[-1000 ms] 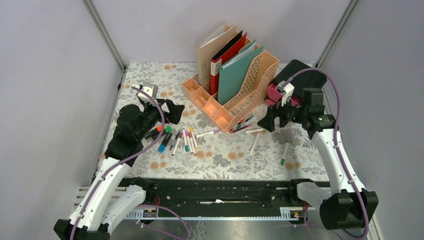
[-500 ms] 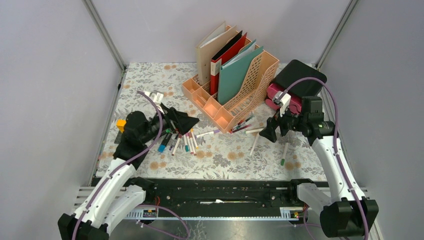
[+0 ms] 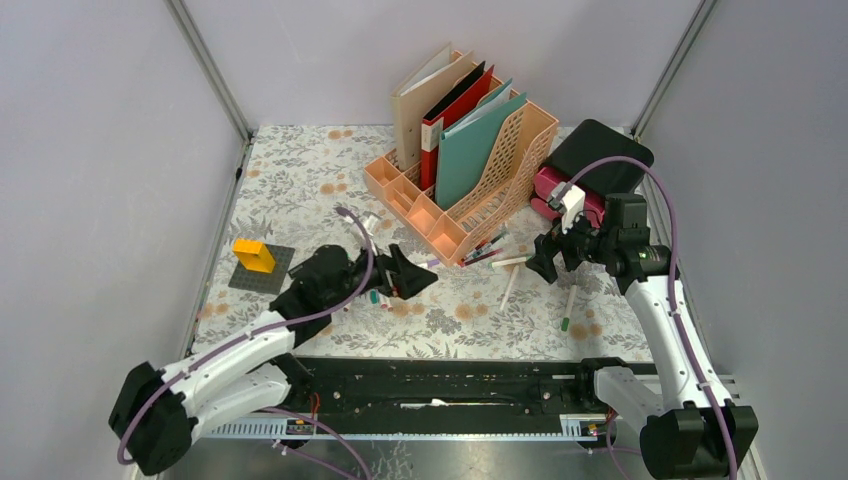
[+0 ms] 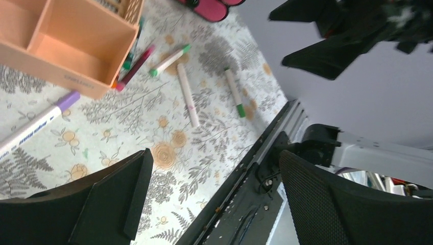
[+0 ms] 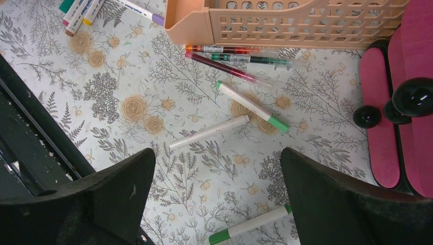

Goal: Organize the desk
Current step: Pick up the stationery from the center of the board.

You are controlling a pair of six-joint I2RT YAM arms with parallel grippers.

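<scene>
The desk (image 3: 300, 180) fills the floor between the grey walls ahead of the arm bases. It lies flat, face up, its long axis running from 9 to 3 o'clock in the top view. The peach file rack (image 3: 510, 165) stands toward 12 o'clock, with loose pens (image 3: 487, 247) fanned out from its near corner. The left gripper (image 3: 412, 277) hangs near centre, jaws released and empty; so does the right gripper (image 3: 540, 262) toward 3 o'clock. The likely slip is wide jaws coming down crooked, which would roll the white pen (image 5: 209, 131) away or push it under the rack.
</scene>
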